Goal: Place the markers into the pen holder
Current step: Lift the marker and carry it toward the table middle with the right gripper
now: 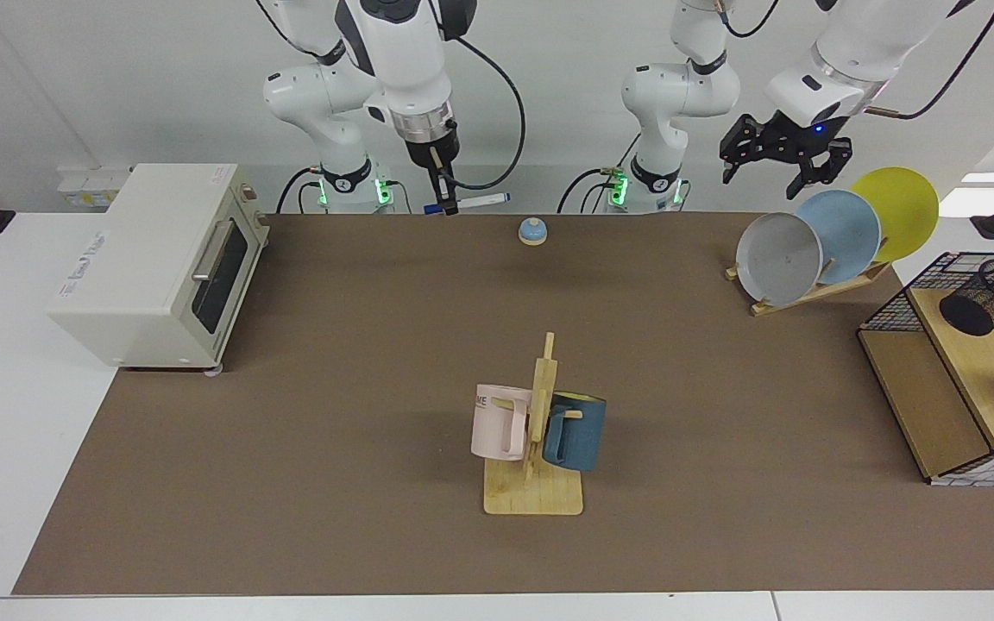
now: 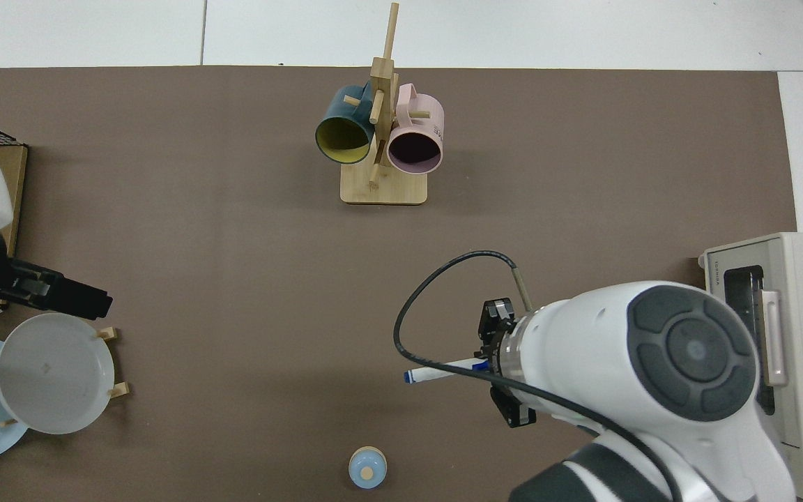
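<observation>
At the far left of the facing view we are seeing a cream toaster oven (image 1: 152, 263) sitting at the edge of the brown mat (image 1: 359, 414). Next along, the right gripper (image 1: 445, 205) is hanging high over the back edge of the mat, near the right arm's base, its fingers pinched on the marker (image 1: 473, 203). The marker is lying roughly level in that grasp, held by one end while its white barrel is sticking out sideways toward the small blue bell (image 1: 532, 231), clear of the table. From the top view we are seeing the same marker (image 2: 443, 370) jutting out from under the arm's big white wrist, with the right gripper (image 2: 492, 362) largely hidden beneath it.

In the middle of the mat a wooden mug stand (image 1: 538, 448) is carrying a pink mug (image 1: 500, 422) and a blue mug (image 1: 575, 429).

Further along, the left gripper (image 1: 776, 168) is hovering in the air above the plate rack (image 1: 816, 289), its fingers spread apart and holding nothing. The rack is holding a grey, a light blue and a yellow plate.

At the far edge the pen holder (image 1: 990, 296) is standing upright on the wooden shelf (image 1: 971, 362) inside a wire frame, well apart from the marker.
</observation>
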Robot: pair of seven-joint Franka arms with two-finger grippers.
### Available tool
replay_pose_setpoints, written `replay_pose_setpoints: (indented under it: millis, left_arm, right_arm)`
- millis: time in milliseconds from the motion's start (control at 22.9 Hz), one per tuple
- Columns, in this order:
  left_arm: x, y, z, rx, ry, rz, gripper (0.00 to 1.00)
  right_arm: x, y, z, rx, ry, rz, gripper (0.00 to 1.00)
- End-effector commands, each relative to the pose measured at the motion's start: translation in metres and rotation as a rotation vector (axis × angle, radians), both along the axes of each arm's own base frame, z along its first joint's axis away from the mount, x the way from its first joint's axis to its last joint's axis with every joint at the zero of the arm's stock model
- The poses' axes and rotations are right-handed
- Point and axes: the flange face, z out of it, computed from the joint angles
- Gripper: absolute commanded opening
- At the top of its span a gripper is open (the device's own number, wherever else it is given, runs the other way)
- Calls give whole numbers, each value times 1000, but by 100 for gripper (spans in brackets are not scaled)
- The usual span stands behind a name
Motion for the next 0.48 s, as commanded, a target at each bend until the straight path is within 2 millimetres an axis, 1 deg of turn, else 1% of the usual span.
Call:
replay_pose_setpoints:
  millis: [0, 87, 262, 350, 437]
  left_arm:
    - [-3, 4, 3, -43, -55, -195, 99]
    - [-1, 5, 2, -54, -78, -300, 99]
    - [-4, -1, -2, -76, -84, -510, 98]
    - [-3, -6, -5, -108, -99, -605, 97]
    - [-6, -9, -2, -132, -138, -662, 97]
  right_arm:
    - [-1, 22, 9, 48, -36, -63, 0]
    - [1, 30, 12, 62, -53, -76, 0]
    - [3, 54, 14, 117, -51, -76, 0]
    - [3, 70, 13, 132, -48, -63, 0]
    - [6, 85, 12, 154, -47, -70, 0]
